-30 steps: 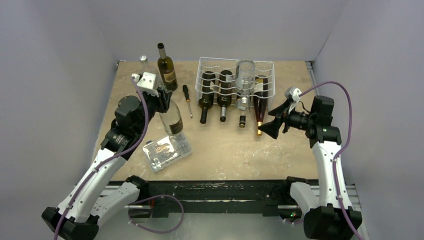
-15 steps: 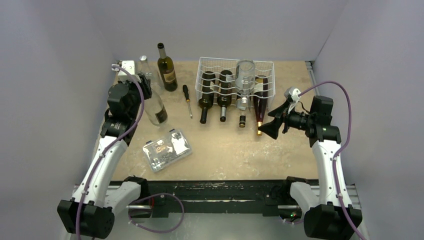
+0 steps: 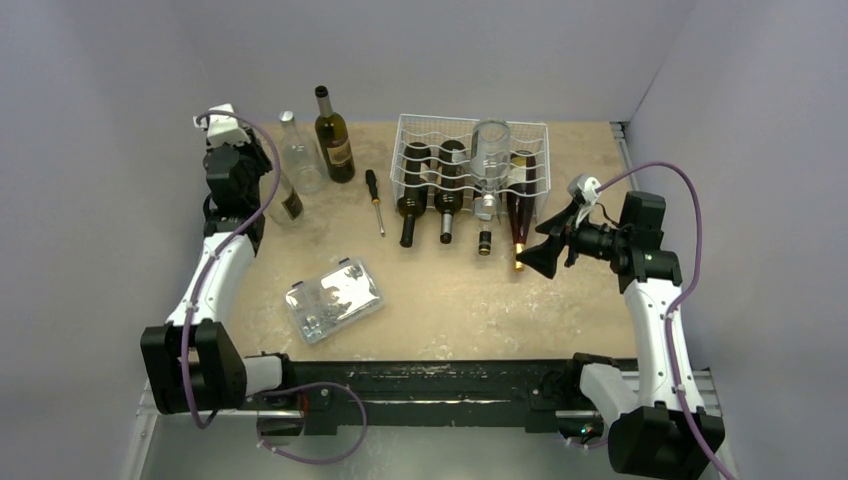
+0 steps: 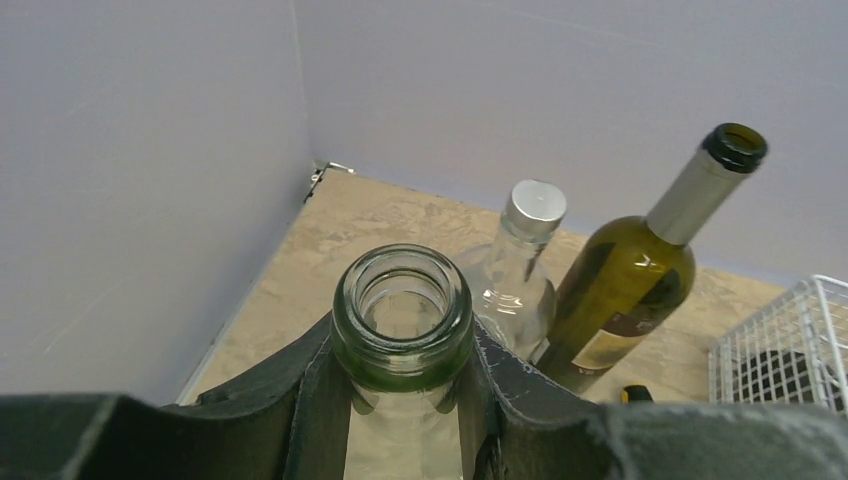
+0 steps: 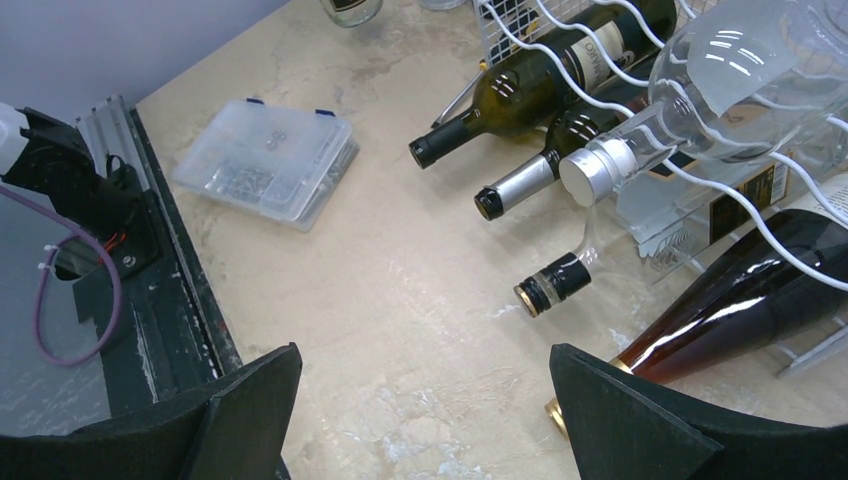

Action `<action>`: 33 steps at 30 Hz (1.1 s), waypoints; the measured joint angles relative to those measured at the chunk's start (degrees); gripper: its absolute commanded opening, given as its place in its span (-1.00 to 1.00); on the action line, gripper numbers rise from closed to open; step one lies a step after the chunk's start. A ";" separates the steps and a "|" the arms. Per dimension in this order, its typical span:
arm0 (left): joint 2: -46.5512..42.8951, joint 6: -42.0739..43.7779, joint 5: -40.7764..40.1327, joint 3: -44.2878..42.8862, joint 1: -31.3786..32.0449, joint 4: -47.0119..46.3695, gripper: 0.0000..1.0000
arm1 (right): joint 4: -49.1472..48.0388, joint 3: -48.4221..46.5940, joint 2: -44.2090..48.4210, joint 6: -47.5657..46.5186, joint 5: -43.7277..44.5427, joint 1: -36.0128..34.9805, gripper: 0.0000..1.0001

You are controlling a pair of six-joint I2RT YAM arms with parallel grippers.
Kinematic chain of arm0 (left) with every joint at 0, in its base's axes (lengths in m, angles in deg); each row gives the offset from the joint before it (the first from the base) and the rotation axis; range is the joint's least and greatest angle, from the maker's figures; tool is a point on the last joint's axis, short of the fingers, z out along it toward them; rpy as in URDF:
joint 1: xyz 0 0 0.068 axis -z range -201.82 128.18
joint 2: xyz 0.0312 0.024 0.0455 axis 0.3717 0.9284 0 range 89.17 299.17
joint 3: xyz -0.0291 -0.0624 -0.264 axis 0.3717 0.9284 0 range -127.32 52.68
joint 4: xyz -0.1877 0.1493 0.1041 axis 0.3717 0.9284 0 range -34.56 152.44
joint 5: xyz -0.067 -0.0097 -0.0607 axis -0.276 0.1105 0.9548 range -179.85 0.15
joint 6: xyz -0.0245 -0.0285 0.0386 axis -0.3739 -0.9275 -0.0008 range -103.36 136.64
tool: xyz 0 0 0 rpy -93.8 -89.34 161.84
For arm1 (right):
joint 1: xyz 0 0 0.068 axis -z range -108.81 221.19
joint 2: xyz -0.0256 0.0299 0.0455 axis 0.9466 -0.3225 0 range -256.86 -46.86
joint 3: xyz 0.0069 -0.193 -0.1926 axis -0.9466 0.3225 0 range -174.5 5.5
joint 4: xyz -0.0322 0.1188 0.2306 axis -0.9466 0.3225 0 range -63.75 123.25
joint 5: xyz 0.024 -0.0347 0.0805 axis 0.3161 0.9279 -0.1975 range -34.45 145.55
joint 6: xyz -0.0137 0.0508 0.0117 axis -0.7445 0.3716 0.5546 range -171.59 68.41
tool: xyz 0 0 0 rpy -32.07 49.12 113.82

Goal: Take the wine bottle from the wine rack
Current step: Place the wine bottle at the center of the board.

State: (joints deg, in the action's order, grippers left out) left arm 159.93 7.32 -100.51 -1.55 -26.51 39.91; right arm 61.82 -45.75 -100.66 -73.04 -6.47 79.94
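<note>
The left hand (image 4: 405,375) is clamped on the neck of a clear wine bottle (image 4: 402,300), already off the wine rack (image 3: 440,125) and at the tabletop's (image 3: 450,290) 10 o'clock corner beside two standing bottles (image 3: 298,160). Setting it down and letting go appear to be what is left. The right hand (image 5: 425,400) gapes wide, holding nothing, at the rack's 5 o'clock, where several bottles (image 3: 447,185) lie.

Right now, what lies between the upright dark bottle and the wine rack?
A screwdriver lies between the upright dark bottle and the wine rack, touching neither; the top view shows it.
</note>
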 measured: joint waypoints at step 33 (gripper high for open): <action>15.91 2.82 1.60 -6.45 -6.56 -14.12 0.73 | 0.42 0.00 -2.21 -0.50 1.49 0.00 0.98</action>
State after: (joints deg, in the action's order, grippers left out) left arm 175.84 10.13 -98.91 -8.00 -33.06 25.79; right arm 62.24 -45.75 -102.87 -73.55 -4.98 79.94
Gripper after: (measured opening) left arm 0.790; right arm 0.987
